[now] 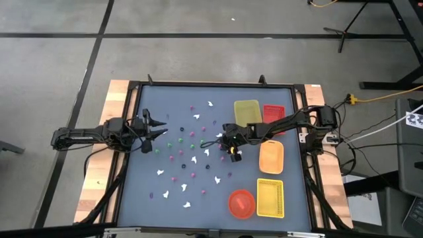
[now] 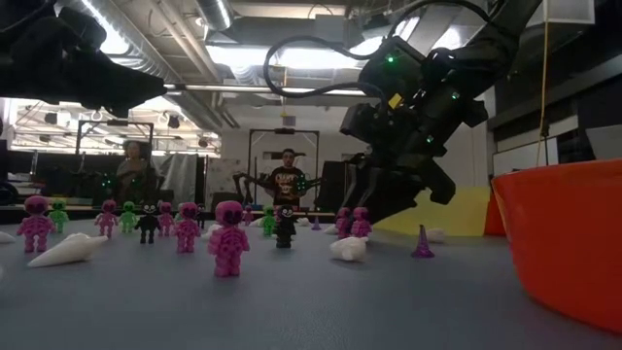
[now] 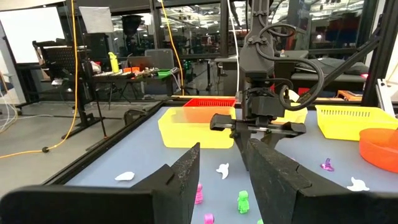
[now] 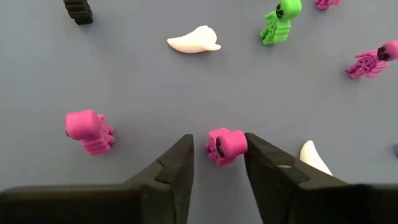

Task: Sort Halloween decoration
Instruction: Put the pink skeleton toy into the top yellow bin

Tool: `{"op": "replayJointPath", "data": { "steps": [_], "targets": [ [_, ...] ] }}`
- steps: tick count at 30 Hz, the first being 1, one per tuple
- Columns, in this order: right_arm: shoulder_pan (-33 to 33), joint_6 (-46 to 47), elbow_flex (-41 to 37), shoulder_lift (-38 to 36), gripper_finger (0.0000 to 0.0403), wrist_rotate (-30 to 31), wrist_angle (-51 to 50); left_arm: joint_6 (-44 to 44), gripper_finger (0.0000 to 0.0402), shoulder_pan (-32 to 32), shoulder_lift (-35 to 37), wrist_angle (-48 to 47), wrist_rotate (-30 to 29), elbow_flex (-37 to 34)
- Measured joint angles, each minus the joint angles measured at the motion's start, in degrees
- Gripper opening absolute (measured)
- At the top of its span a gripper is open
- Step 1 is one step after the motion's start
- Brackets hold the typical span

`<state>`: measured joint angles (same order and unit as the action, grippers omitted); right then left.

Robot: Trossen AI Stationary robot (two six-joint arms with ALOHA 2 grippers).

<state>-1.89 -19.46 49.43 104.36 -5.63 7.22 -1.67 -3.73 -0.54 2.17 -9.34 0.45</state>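
Many tiny Halloween decoration pieces, white ghosts, pink, green and dark figures, are scattered over the grey table (image 1: pixel 198 142). My right gripper (image 4: pixel 217 165) slants down at the table's middle (image 1: pixel 225 140), open, its fingers on either side of a pink figure (image 4: pixel 225 146) that lies on the table. Close by are another pink figure (image 4: pixel 90 132) and a white ghost (image 4: pixel 314 158). At the table's left edge my left gripper (image 1: pixel 155 125) hangs level and open (image 3: pixel 221 180), with nothing in it. My right gripper comes slanting down from the table's right side. One finger (image 4: pixel 267 162) lies against the pink figure's side (image 4: pixel 239 144). The other finger (image 4: pixel 180 162) stands a little apart from it. The figure lies on the table, not lifted.
A yellow tray (image 1: pixel 247 111) and a red tray (image 1: pixel 273 114) stand at the far right. An orange tray (image 1: pixel 271 158), a yellow basket tray (image 1: pixel 269 198) and a red-orange bowl (image 1: pixel 242 203) stand nearer. People are in the room behind (image 2: pixel 287 180).
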Motion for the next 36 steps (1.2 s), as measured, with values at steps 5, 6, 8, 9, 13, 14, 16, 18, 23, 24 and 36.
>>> {"op": "replayJointPath", "data": {
  "steps": [5, 6, 8, 9, 13, 14, 16, 18, 23, 24, 36],
  "targets": [
    [0.0, 0.0, 0.0, 0.0, 0.0108, 0.0, 0.0, 0.0, 0.0119, 0.0, 0.0, 0.0, 0.0, 0.0],
    [0.0, 0.0, 0.0, 0.0, 0.0104, 0.0, 0.0, 0.0, 0.0119, 0.0, 0.0, 0.0, 0.0, 0.0],
    [0.0, 0.0, 0.0, 0.0, 0.0097, 0.0, 0.0, 0.0, 0.0119, 0.0, 0.0, 0.0, 0.0, 0.0],
    [0.0, 0.0, 0.0, 0.0, 0.0094, 0.0, 0.0, 0.0, 0.0119, 0.0, 0.0, 0.0, 0.0, 0.0],
    [0.0, 0.0, 0.0, 0.0, 0.0076, 0.0, 0.0, 0.0, 0.0119, 0.0, 0.0, 0.0, 0.0, 0.0],
    [0.0, 0.0, 0.0, 0.0, 0.0071, 0.0, 0.0, 0.0, 0.0119, 0.0, 0.0, 0.0, 0.0, 0.0],
    [0.0, 0.0, 0.0, 0.0, 0.0061, 0.0, 0.0, 0.0, 0.0119, 0.0, 0.0, 0.0, 0.0, 0.0],
    [0.0, 0.0, 0.0, 0.0, 0.0052, 0.0, 0.0, 0.0, 0.0119, 0.0, 0.0, 0.0, 0.0, 0.0],
    [0.0, 0.0, 0.0, 0.0, 0.0039, 0.0, 0.0, 0.0, 0.0119, 0.0, 0.0, 0.0, 0.0, 0.0],
    [0.0, 0.0, 0.0, 0.0, 0.0038, 0.0, 0.0, 0.0, 0.0119, 0.0, 0.0, 0.0, 0.0, 0.0],
    [0.0, 0.1, 4.5, -4.3, 0.0040, 0.0, -7.0, 0.0, 0.0119, 0.0, 0.0, 0.0, 0.0, 0.0]
  ]
}}
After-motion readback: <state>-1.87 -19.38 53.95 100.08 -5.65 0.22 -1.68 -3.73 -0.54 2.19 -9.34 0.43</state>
